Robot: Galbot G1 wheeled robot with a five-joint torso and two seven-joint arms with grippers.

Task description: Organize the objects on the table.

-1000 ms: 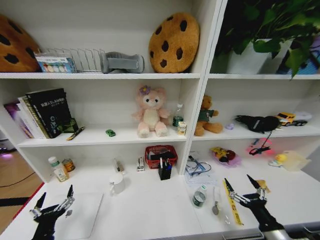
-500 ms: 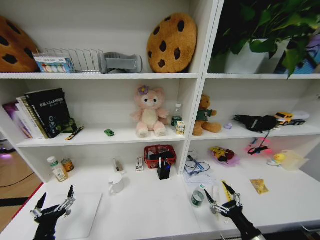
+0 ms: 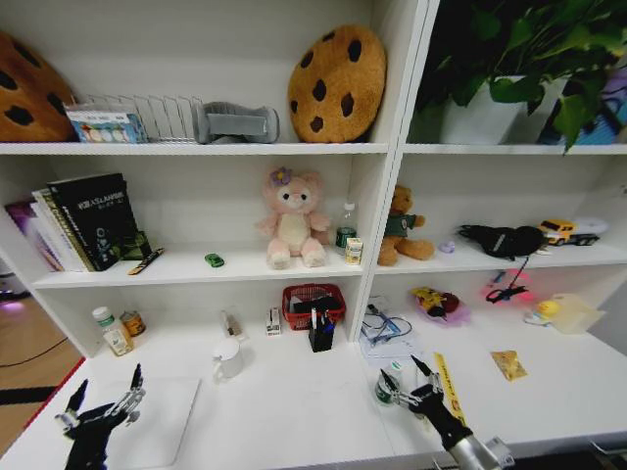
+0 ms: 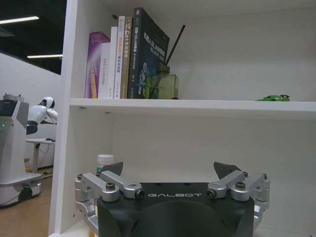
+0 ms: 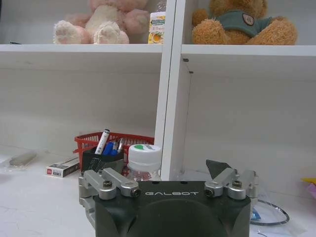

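On the white table (image 3: 294, 411), a silver laptop (image 3: 152, 421) lies closed at the front left. My left gripper (image 3: 103, 399) hovers open over the laptop's left side. It shows open in its wrist view (image 4: 170, 169) too, holding nothing. My right gripper (image 3: 402, 370) is open, right beside a small white-capped bottle (image 3: 385, 392). In the right wrist view the bottle (image 5: 144, 157) stands just ahead of the open right gripper (image 5: 168, 170). A tiny green toy car (image 3: 215, 259) (image 4: 273, 98) sits on the shelf. A white marker (image 5: 102, 141) stands in a black pen holder (image 3: 320, 336).
A white mug (image 3: 228, 359) and a red wire basket (image 3: 314, 304) stand mid-table near the back. A yellow strip (image 3: 449, 384) and a snack packet (image 3: 506, 364) lie to the right. Books (image 3: 83, 220), plush toys (image 3: 292, 217) and a shelf divider (image 3: 364, 264) rise behind.
My right gripper has swung left across the table, from over the yellow strip to beside the small bottle. The left arm has stayed put.
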